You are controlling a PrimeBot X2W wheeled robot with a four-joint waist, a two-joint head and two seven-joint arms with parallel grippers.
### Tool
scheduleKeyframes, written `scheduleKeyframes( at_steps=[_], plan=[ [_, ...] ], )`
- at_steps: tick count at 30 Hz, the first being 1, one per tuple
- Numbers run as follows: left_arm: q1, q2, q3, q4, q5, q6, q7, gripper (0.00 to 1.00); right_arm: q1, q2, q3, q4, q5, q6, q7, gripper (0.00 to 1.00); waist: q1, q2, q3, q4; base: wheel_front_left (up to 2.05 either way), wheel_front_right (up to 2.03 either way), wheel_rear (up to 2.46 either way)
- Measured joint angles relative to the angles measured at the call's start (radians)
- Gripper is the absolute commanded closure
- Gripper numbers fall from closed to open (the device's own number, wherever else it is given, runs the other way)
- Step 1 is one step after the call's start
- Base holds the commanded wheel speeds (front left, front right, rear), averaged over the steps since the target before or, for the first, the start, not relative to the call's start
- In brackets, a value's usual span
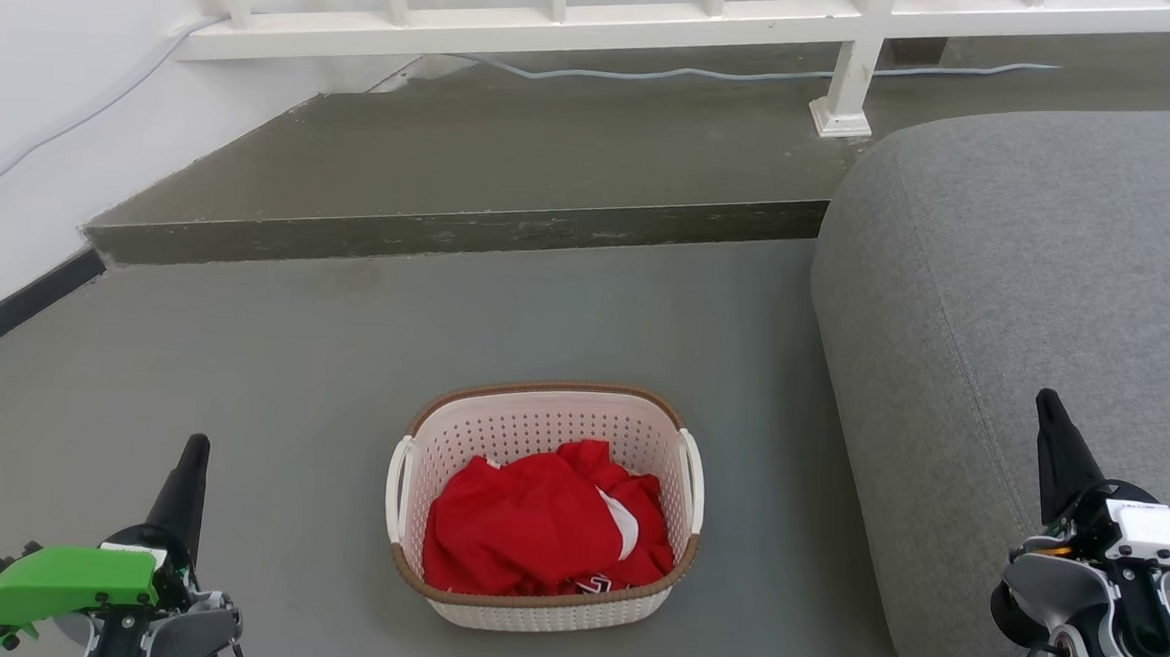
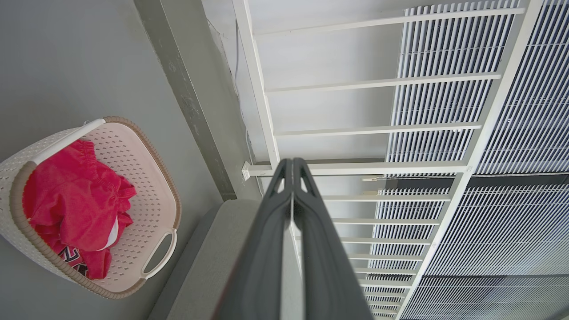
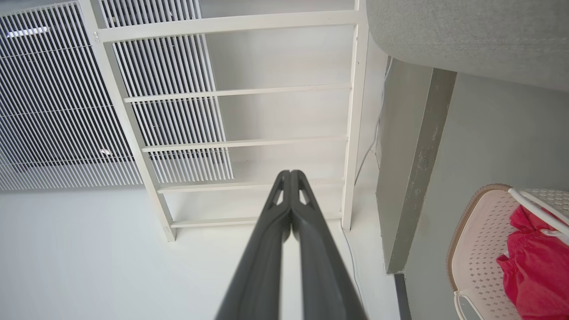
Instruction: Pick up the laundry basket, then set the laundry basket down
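1. Cream-white perforated plastic with a brown woven-look rim, the laundry basket [image 1: 530, 426] stands upright on the grey floor [image 1: 292, 373]. It is well short of the floor's far edge at the raised step [image 1: 450, 231] and near the grey sofa [image 1: 1028, 292] that bounds the floor on the right. A red garment [image 1: 525, 516] lies bunched inside it.
2. The left gripper [image 1: 195, 446] and the right gripper [image 1: 1047, 401] are both empty, each with its two dark fingers pressed together, and neither touches the basket.
3. The basket lies between the two arms and a little ahead of them. Its left handle [image 1: 396, 489] faces the left gripper and its right handle [image 1: 694, 484] faces the right one.
4. The basket looks somewhat wider from handle to handle than from front to back, though the slanted view makes that uncertain.
5. In the head view the left gripper is nearer its handle. The right one hangs over the sofa, well apart from its handle, so it probably has further to travel inward.
6. The head view gives the whole layout but shows each gripper as a single dark spike.
7. The left wrist view shows the hairline seam between the shut fingers and the open loop of the sofa-side handle.
8. The right wrist view shows the same seam, but the frame edge cuts the basket off at the lower right.
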Motion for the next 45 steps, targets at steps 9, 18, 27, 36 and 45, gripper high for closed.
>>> scheduleKeyframes(
  at_steps=[9, 18, 27, 36, 45],
  plan=[
    [0.000, 0.000, 0.000, 0.000, 0.000, 0.000, 0.001, 1.00, 0.000, 0.000, -0.002, 0.000, 0.000, 0.000, 0.001, 1.00, 0.0000, 0.0000, 0.000, 0.000, 0.00, 0.00, 0.00],
    [0.000, 0.000, 0.000, 0.000, 0.000, 0.000, 0.001, 1.00, 0.000, 0.001, -0.003, 0.000, 0.000, 0.000, 0.001, 1.00, 0.0000, 0.0000, 0.000, 0.000, 0.00, 0.00, 0.00],
    [0.000, 0.000, 0.001, 0.000, 0.000, 0.000, 0.001, 1.00, 0.000, 0.001, -0.004, -0.001, -0.001, 0.000, 0.001, 1.00, 0.0000, 0.0000, 0.000, 0.000, 0.00, 0.00, 0.00],
    [0.000, 0.000, 0.001, 0.000, 0.000, 0.000, 0.001, 1.00, 0.000, 0.002, -0.004, -0.001, -0.002, 0.000, 0.003, 1.00, 0.0000, 0.0000, 0.000, 0.000, 0.00, 0.00, 0.00],
    [0.000, 0.000, 0.001, 0.000, 0.000, 0.000, 0.001, 1.00, 0.000, 0.002, -0.005, -0.001, -0.002, 0.000, 0.004, 1.00, 0.0000, 0.0000, 0.000, 0.000, 0.00, 0.00, 0.00]
  ],
)
